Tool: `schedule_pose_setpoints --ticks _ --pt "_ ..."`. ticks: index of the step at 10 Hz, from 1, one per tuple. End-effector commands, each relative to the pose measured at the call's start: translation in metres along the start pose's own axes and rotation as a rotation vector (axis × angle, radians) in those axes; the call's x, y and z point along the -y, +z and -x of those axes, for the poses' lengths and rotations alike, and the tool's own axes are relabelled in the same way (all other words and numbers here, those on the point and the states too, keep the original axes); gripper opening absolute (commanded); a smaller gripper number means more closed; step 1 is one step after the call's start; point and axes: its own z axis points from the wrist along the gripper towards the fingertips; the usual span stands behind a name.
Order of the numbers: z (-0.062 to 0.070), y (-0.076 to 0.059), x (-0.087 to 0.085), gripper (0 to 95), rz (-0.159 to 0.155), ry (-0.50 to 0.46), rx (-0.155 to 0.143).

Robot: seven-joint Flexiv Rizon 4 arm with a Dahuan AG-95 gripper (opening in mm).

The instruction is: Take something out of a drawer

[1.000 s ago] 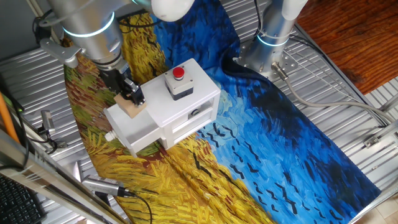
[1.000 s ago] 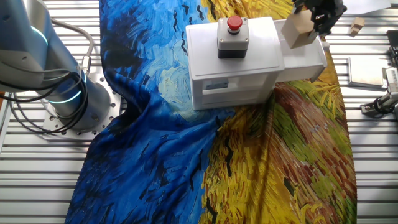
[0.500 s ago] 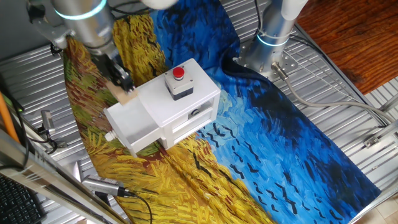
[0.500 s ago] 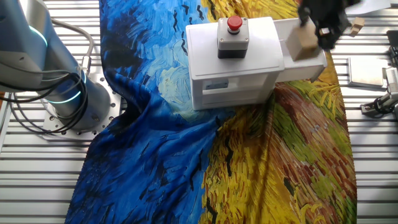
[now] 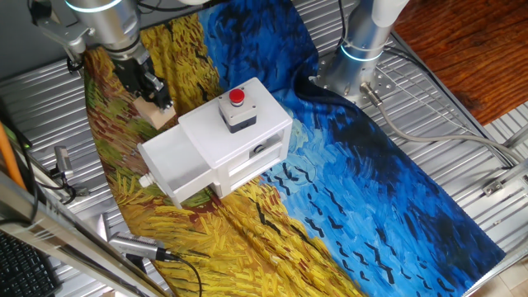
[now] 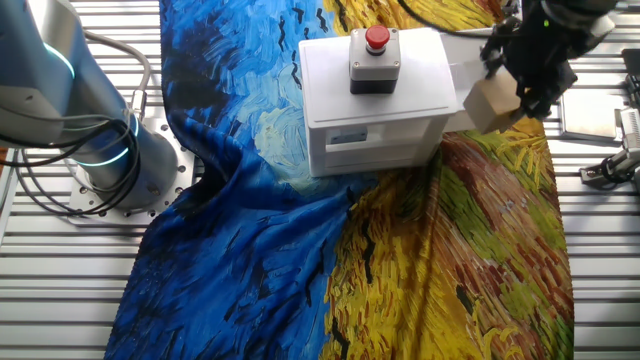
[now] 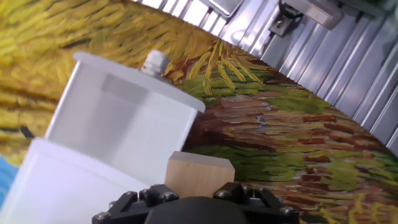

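Observation:
My gripper (image 5: 155,101) is shut on the small tan wooden block (image 5: 157,115). It holds the block in the air beside the white drawer (image 5: 171,158), over the yellow cloth. The drawer is pulled out of the white box (image 5: 247,144), which carries a red button (image 5: 237,96). The drawer's knob (image 5: 146,179) faces the left. In the other fixed view the gripper (image 6: 507,88) holds the block (image 6: 489,104) just past the drawer (image 6: 462,70), beside the box (image 6: 375,105). In the hand view the block (image 7: 199,175) sits between the fingers, with the drawer (image 7: 118,121) and its knob (image 7: 154,62) to the left.
A painted blue and yellow cloth (image 5: 346,190) covers the ribbed metal table. A second arm's silver base (image 5: 361,45) stands at the back; it also shows in the other fixed view (image 6: 95,130). Metal tools (image 5: 136,245) lie near the front edge. Metal parts (image 6: 612,165) lie near the gripper.
The gripper has carried the block from above the open drawer sideways past the drawer's edge, out over the yellow cloth. The drawer and box have not moved.

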Motion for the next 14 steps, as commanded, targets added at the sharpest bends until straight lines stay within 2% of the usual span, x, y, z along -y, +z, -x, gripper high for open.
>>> schedule_pose_setpoints --ticks 1,4,7,8,9,12,14 --pt "0.000 0.001 0.002 0.0 -0.010 0.068 -0.005" --pt "0.001 0.003 0.002 0.0 -0.016 0.099 0.003" --pt "-0.006 0.013 0.023 0.0 -0.018 0.066 0.007" --pt "-0.008 0.020 0.031 0.0 -0.020 0.051 0.012" --pt "-0.011 0.032 0.043 0.0 -0.025 0.022 0.030" --pt "-0.012 0.062 0.051 0.0 -0.043 -0.018 0.050" --pt "-0.013 0.066 0.051 0.0 -0.044 -0.009 0.051"
